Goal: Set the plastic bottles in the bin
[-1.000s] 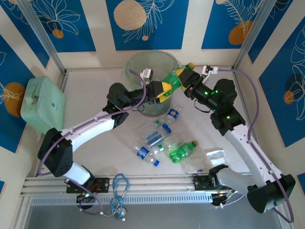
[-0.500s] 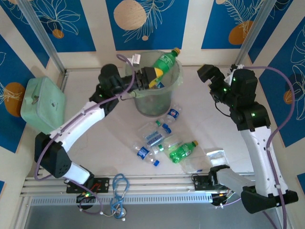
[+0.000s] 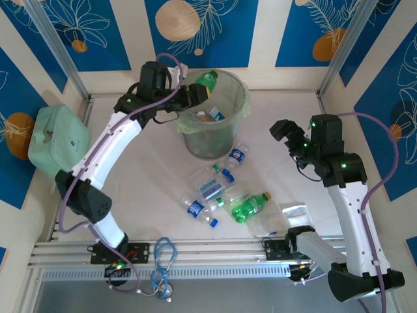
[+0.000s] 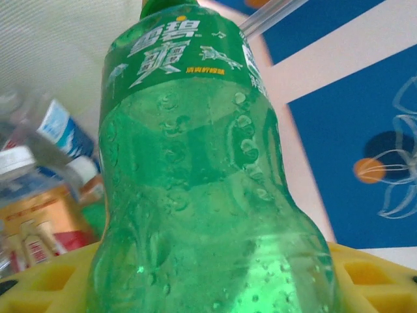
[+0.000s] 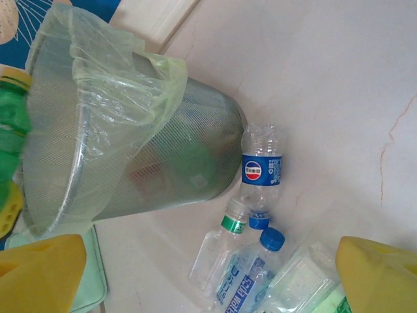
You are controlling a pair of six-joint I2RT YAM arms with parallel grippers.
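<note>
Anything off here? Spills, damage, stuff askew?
Nothing broken or spilled. The bin stands upright; its liner bag hangs bunched and uneven over the rim. The loose bottles lie on their sides, some crumpled, mixed with flat clear bags. Left hand holds a green bottle over the bin.

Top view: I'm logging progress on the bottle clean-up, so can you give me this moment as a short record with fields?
left gripper: fingers shut on the held green bottle, over the bin's mouth
held green bottle: not yet released
bin: upright, liner bag over its rim
contents: bottles inside, blue and orange labels showing
right gripper: open, empty, to the right of the bin
table bottles: several lying in front of the bin, among them a green bottle on the table
</note>
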